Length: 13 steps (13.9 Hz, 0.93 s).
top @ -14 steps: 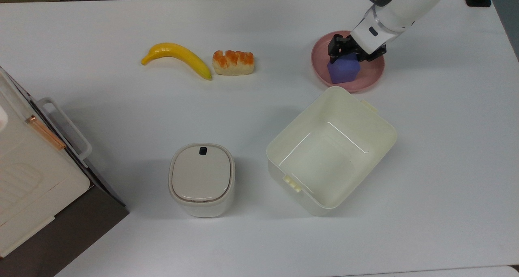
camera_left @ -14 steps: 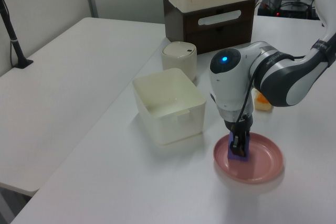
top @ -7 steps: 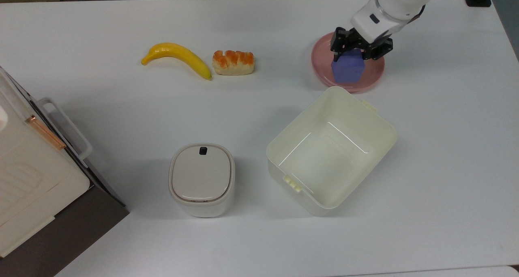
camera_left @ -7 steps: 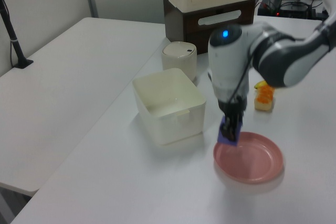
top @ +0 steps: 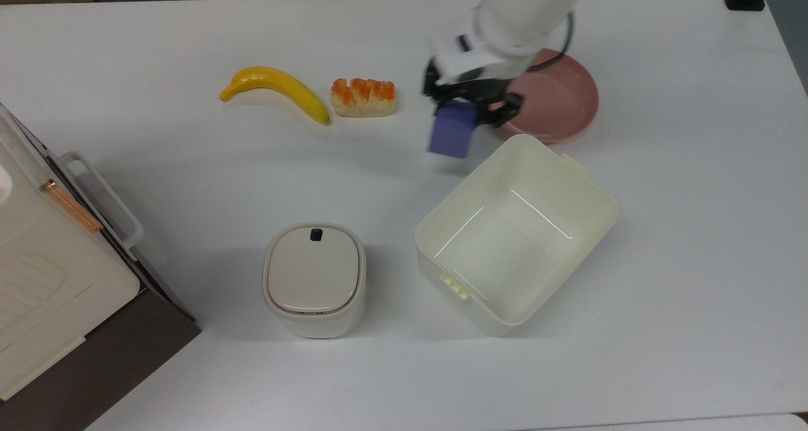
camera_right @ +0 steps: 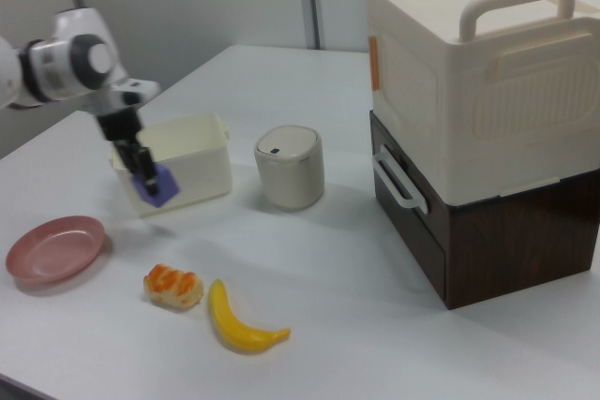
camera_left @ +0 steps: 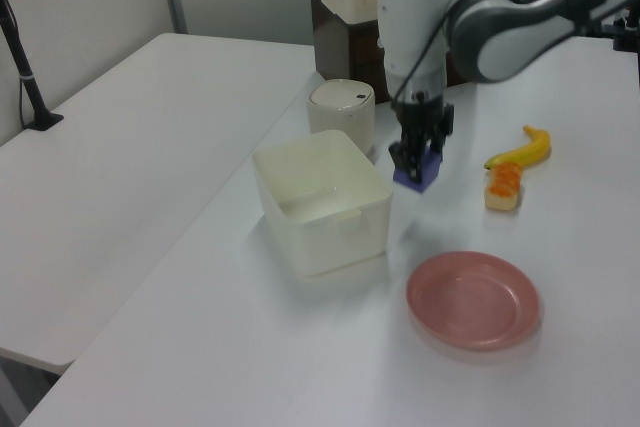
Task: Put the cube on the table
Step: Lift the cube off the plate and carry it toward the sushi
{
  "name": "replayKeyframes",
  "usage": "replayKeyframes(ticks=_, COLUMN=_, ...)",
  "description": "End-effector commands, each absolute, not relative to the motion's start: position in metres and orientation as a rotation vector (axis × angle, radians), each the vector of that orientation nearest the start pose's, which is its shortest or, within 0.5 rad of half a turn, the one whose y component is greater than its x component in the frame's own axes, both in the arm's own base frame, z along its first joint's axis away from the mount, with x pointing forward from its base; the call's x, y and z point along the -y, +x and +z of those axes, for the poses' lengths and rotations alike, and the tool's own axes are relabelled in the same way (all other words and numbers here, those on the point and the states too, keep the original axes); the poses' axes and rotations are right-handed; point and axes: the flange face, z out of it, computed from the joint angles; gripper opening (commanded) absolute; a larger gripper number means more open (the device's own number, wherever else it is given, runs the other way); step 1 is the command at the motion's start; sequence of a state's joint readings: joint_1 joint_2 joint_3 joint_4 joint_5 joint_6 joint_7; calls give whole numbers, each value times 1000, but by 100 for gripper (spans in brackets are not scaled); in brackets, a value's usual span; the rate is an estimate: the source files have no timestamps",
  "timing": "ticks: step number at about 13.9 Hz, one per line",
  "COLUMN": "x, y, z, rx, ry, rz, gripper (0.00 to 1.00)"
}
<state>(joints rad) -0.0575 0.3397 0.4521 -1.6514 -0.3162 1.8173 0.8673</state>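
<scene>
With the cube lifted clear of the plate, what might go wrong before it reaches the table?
1. The gripper holds the cube by its sides, and it hangs tilted, so it may slip or land on a corner and tumble.
2. It is carried close to the bin wall; a slightly off release may drop it inside instead of on the table.

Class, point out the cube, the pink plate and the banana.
cube (top: 451, 137), top view, lower face.
pink plate (camera_left: 473, 300), left view, bare middle.
banana (camera_right: 239, 321), right view, middle of its curve.
</scene>
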Motion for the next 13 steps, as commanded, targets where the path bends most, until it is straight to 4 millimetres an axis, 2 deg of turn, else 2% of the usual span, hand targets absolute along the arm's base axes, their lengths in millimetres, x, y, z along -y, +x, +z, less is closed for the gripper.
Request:
replayKeyframes(ticks=1, x=-107, y=623, z=424, rx=-871, ry=-3281, rz=65, gripper=0)
replayKeyframes(ticks=2, x=-94, y=623, z=431, rx=-916, ry=-3274, rz=53, gripper=30)
replayKeyframes(ticks=3, x=-78, y=624, z=435, rx=-958, ry=-3271, rz=45, gripper=97)
replayKeyframes(ticks=4, x=-74, y=624, z=435, rx=-968, ry=-3273, rz=46, gripper=100)
replayKeyframes(ticks=13, x=-61, y=625, z=442, rx=-995, ry=-3284, rz=16, gripper=100)
